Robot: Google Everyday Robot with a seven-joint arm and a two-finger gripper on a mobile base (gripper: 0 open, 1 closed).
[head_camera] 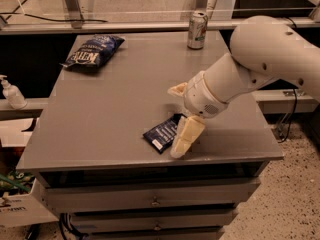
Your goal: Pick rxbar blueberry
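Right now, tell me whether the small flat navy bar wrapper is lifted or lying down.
Lying flat: the navy bar wrapper rests on the grey table, the open gripper over one end.

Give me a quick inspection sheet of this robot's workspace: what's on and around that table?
Surface: grey table top, drawers below.
Job's things: rxbar blueberry lying flat near the front edge.
Clutter: blue chip bag back left; drink can upright at the back.
Grippers: gripper open, low at the bar's right end, fingers straddling it.
Cables: black cable hanging at right.
Surroundings: pump bottle at left; speckled floor.
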